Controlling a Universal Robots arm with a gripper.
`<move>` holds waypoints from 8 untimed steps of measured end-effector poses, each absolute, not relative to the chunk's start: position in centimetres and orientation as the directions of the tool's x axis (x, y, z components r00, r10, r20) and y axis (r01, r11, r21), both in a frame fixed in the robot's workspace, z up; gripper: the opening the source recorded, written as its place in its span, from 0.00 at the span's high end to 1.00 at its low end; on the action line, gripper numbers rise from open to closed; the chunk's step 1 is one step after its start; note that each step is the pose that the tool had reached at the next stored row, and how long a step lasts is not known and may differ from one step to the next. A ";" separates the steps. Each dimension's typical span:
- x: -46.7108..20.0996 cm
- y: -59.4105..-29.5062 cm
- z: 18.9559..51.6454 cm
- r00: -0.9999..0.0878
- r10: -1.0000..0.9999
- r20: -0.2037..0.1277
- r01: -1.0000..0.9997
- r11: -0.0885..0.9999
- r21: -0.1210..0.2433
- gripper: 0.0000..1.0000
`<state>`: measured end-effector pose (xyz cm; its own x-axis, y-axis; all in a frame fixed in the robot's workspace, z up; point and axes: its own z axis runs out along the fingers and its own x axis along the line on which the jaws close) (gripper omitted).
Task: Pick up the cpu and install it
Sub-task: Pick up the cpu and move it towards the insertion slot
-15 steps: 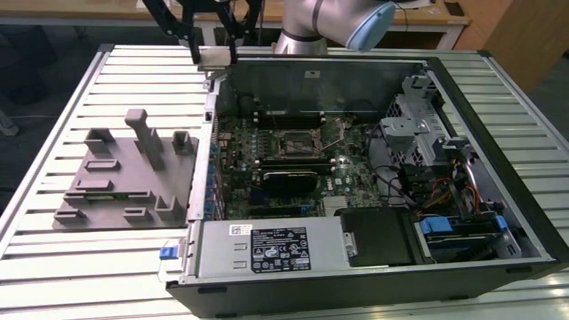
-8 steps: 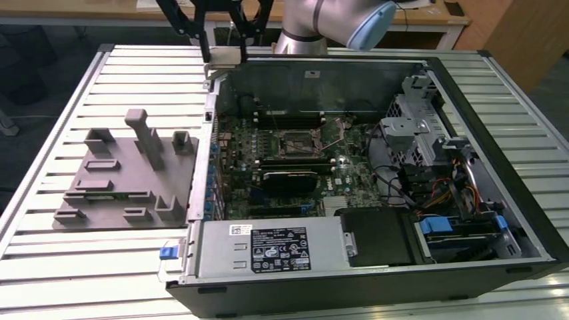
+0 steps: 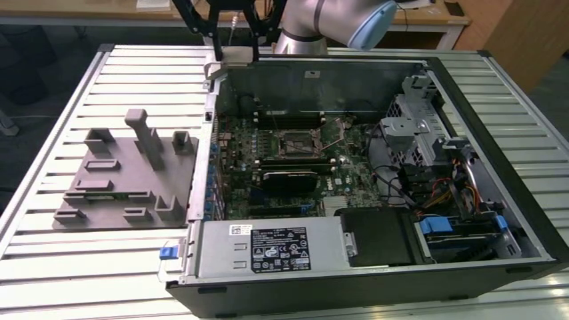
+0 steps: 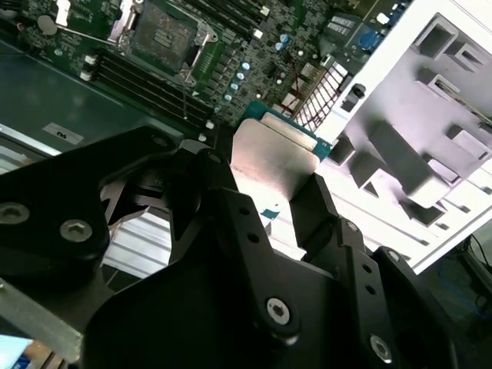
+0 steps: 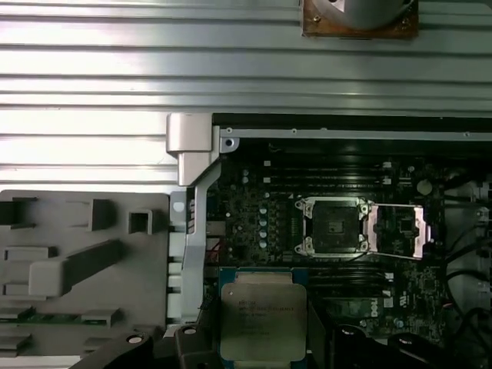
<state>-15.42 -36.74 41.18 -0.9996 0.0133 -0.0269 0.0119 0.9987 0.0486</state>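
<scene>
My gripper (image 3: 233, 48) hangs above the far left corner of the open computer case, shut on the cpu (image 3: 234, 56). In both wrist views the cpu (image 5: 263, 317) (image 4: 273, 157) is a flat square chip with a silver top and a thin green border, clamped by its side edges between my black fingers (image 4: 223, 184). The motherboard socket (image 5: 332, 225) (image 3: 298, 142) (image 4: 163, 34) lies open and bare, its metal load plate (image 5: 396, 231) flipped to one side. The chip is held well above the board, off to the side of the socket.
A grey moulded fixture block (image 3: 124, 173) (image 5: 77, 261) sits on the slatted table at the exterior view's left of the case (image 3: 462, 67). Inside the case are memory slots, a power supply (image 3: 266, 248), drive cages (image 3: 418, 127) and cables at the exterior view's right.
</scene>
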 end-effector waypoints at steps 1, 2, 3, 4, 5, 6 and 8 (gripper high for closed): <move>-15.2 -36.7 41.2 -1.000 0.013 -0.027 0.012 0.999 0.049 0.46; -15.0 -36.6 41.2 -1.000 0.013 -0.027 0.012 0.999 0.049 0.46; -14.8 -36.6 41.2 -1.000 0.013 -0.027 0.012 0.999 0.049 0.46; -14.6 -36.5 41.2 -1.000 0.013 -0.027 0.012 0.999 0.049 0.46; -14.5 -36.5 41.2 -1.000 0.013 -0.027 0.012 0.999 0.049 0.46; -14.3 -36.4 41.2 -1.000 0.013 -0.027 0.012 0.999 0.049 0.46; -14.0 -36.3 41.2 -1.000 0.013 -0.027 0.012 0.999 0.049 0.46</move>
